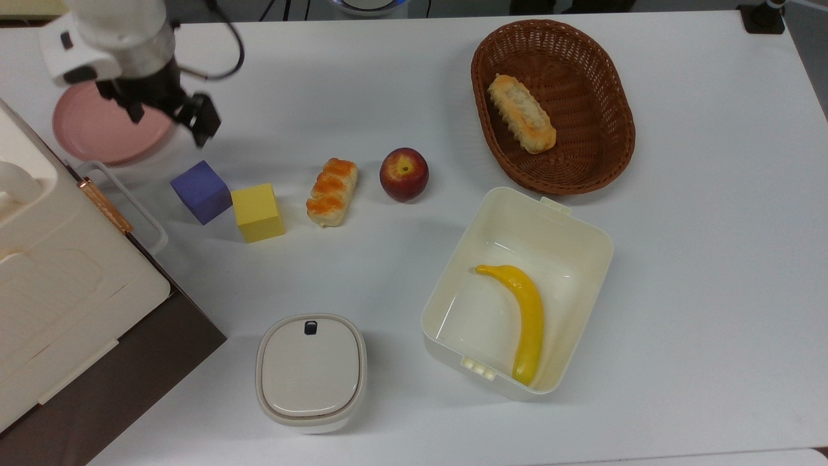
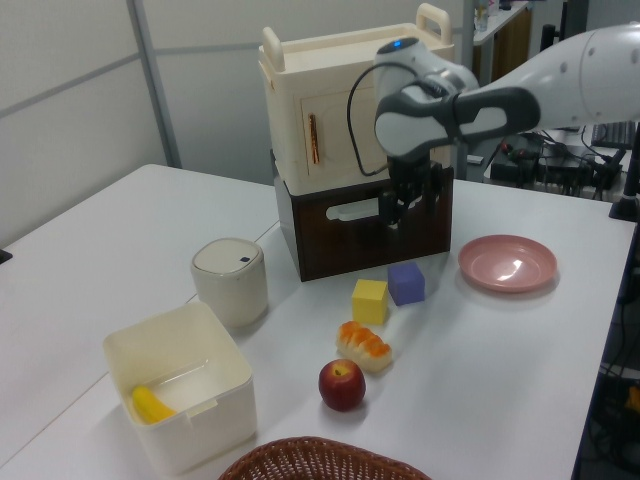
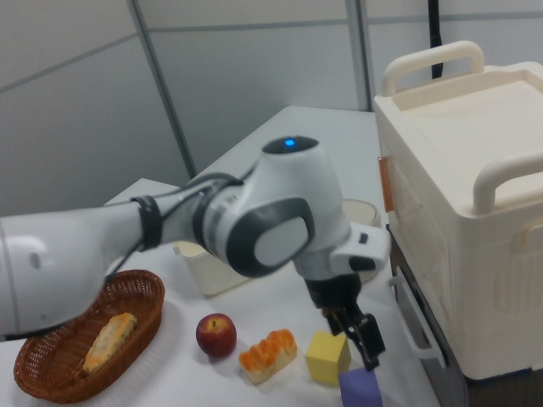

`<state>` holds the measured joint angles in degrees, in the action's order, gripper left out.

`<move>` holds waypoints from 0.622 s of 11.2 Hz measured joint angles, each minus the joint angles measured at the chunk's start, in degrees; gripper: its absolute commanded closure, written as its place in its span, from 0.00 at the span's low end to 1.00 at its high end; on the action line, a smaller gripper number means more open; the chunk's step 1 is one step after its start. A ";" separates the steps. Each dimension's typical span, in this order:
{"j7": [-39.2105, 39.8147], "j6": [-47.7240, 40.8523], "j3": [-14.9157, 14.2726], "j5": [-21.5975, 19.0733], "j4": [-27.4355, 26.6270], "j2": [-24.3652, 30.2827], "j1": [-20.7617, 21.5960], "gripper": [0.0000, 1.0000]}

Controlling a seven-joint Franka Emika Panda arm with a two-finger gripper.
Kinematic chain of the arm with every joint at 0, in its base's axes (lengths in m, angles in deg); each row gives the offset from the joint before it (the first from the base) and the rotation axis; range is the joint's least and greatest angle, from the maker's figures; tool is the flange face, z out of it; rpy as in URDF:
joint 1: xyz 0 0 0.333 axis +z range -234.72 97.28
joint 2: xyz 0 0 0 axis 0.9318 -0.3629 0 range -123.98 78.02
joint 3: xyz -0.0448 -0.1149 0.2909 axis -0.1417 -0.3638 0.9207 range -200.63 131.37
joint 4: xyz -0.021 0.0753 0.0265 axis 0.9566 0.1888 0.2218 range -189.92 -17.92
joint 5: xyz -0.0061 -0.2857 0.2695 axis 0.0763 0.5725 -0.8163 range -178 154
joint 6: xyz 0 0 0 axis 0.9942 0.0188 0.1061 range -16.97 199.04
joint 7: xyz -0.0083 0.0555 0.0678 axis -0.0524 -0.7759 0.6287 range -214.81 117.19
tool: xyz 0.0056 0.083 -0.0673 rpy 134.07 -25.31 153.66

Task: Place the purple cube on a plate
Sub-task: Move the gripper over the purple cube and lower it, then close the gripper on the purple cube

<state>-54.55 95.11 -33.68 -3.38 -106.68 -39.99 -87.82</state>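
Observation:
The purple cube (image 1: 201, 191) rests on the white table, touching the yellow cube (image 1: 257, 212) at one corner. The pink plate (image 1: 97, 139) lies beyond it toward the top view's upper left, partly covered by the arm. My gripper (image 1: 169, 124) hangs open and empty in the air over the plate's right rim, just above the cube in the top view. In the left view the gripper (image 2: 400, 207) is above the purple cube (image 2: 406, 283), with the plate (image 2: 507, 263) to its right. In the right view the gripper (image 3: 363, 341) hovers just over the purple cube (image 3: 360, 388).
A tall cream and brown case (image 1: 58, 285) stands close at the top view's left. A pastry (image 1: 332, 191), an apple (image 1: 403, 174), a wicker basket (image 1: 582, 162) holding bread, a white box (image 1: 569, 233) with a banana and a lidded container (image 1: 310, 372) stand further right.

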 measured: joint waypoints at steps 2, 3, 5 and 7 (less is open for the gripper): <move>-9.23 5.76 -0.31 0.00 -0.02 -3.43 -0.15 0.00; -12.68 6.88 -0.31 0.00 -0.02 -4.38 -0.14 0.00; -18.04 7.86 -0.31 0.00 -0.05 -5.53 -0.12 0.00; -19.32 7.86 -0.31 0.00 -0.81 -6.72 -0.12 0.00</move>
<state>-73.87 102.97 -33.99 -3.38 -107.49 -46.72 -87.94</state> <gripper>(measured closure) 0.000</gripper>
